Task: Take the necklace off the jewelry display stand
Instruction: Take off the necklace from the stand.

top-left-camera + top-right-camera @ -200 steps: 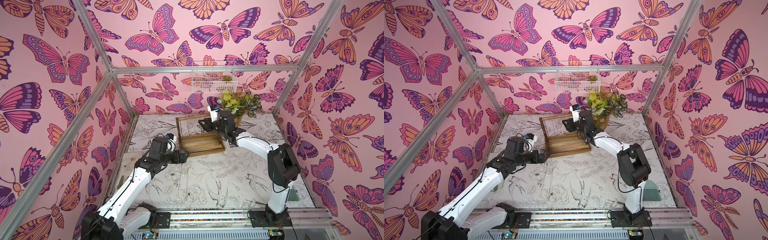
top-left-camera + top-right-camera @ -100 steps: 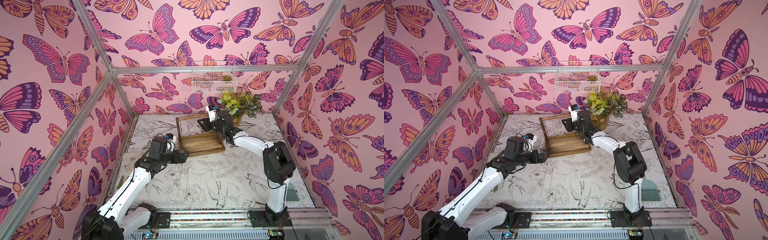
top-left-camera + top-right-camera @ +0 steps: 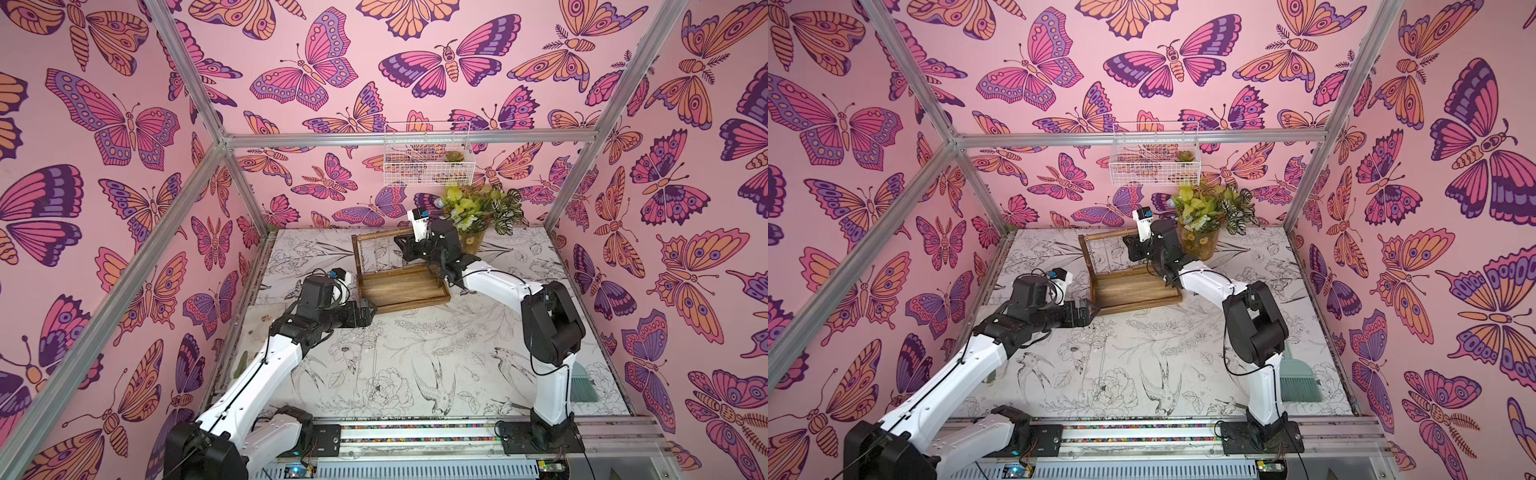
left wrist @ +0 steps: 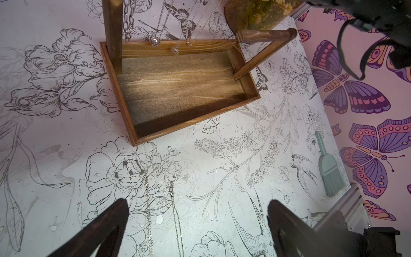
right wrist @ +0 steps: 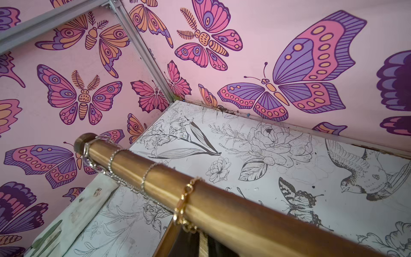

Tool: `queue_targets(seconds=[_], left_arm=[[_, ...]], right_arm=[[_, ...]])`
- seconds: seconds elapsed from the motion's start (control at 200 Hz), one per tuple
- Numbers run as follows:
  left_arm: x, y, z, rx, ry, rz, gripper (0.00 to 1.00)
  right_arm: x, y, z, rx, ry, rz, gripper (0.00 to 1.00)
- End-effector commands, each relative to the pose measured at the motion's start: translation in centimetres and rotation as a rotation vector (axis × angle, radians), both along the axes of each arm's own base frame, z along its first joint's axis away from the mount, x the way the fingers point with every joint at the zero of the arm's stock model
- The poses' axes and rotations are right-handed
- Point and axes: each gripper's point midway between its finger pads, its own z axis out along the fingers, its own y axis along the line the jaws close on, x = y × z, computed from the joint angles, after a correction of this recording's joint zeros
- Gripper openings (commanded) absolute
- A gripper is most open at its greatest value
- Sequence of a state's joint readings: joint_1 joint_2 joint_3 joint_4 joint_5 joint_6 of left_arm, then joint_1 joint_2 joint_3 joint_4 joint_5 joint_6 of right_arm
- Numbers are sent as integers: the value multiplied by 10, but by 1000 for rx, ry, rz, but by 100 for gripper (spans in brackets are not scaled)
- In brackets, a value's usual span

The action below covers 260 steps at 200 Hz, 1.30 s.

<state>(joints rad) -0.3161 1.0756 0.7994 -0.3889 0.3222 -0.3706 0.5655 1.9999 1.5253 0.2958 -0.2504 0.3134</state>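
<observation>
The brown wooden jewelry display stand (image 3: 399, 286) (image 3: 1133, 291) stands at the back middle of the table. Several chains hang over its round top bar (image 5: 222, 207). The gold necklace (image 5: 185, 200) is the one nearest my right gripper (image 5: 202, 235) (image 3: 405, 245). That gripper sits just under the bar, its jaws drawn together on the gold chain's hanging part. My left gripper (image 4: 198, 202) (image 3: 368, 309) hovers wide open off the tray's front left corner. Two thin silver chains (image 4: 148, 211) lie on the table under it.
A potted plant (image 3: 478, 212) stands right behind the stand, close to my right wrist. A white wire basket (image 3: 426, 153) hangs on the back wall above. A teal hand brush (image 3: 1300, 378) lies at the right edge.
My right gripper's jaws have closed under the top bar, and the right arm has shifted slightly toward the stand. The left arm has stayed still and open.
</observation>
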Motion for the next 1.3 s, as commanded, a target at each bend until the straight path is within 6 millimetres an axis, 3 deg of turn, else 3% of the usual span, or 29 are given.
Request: queue_targets(seconds=[0.0,0.35,1.297], left_arm=[[-1,0,-4,-2,-1,-15,99],[1,-2,-7,-6,9,-25,99],[-1,-5,-10,-23,20,-32,100]], right_arm=[[2,3,15,12,-39,-12,11],[-1,-2,21,-5,-54,-25,2],[-3,-44,28,-69,-74,-120,2]])
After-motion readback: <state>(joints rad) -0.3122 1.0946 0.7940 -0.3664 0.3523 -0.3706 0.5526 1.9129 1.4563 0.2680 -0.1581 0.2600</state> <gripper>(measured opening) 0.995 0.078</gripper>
